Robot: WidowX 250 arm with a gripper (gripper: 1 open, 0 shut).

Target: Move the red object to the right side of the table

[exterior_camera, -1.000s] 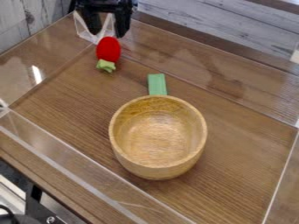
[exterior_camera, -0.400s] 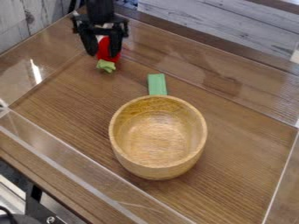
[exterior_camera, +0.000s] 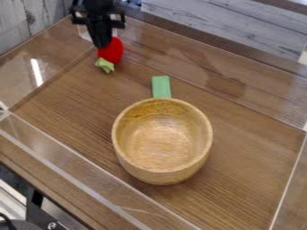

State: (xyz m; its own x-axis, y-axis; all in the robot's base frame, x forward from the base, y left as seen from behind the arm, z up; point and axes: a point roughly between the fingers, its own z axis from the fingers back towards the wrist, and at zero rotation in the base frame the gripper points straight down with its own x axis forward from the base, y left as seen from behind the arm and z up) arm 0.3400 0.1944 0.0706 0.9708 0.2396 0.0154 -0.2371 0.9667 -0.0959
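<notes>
I am pressing my gripper (exterior_camera: 104, 40) straight down over the red object (exterior_camera: 109, 52) at the far left of the table (exterior_camera: 72, 117), and my fingers are drawn in tight around the upper part of the little fruit, so I am judging that I have it pinched, though the contact itself is too small to make out clearly. The red object is sitting on the wood with its pale green leafy end (exterior_camera: 107, 66) pointing toward the camera, well apart from the wooden bowl (exterior_camera: 162, 139) and from the bowl's flat green handle (exterior_camera: 161, 86). As I am reading it, only the grasp is being completed: the fruit is not yet lifted, and the whole carry across to the right side, past or behind the bowl, is left, along with the release. The surface I am working on is brown wood-grain, glossy enough to be catching pale reflections, and it is bordered by low clear acrylic walls (exterior_camera: 48, 148). Beyond the far edge, light grey wooden planks (exterior_camera: 228, 22) are showing; a dark fitting is peeking in at the bottom left corner.
</notes>
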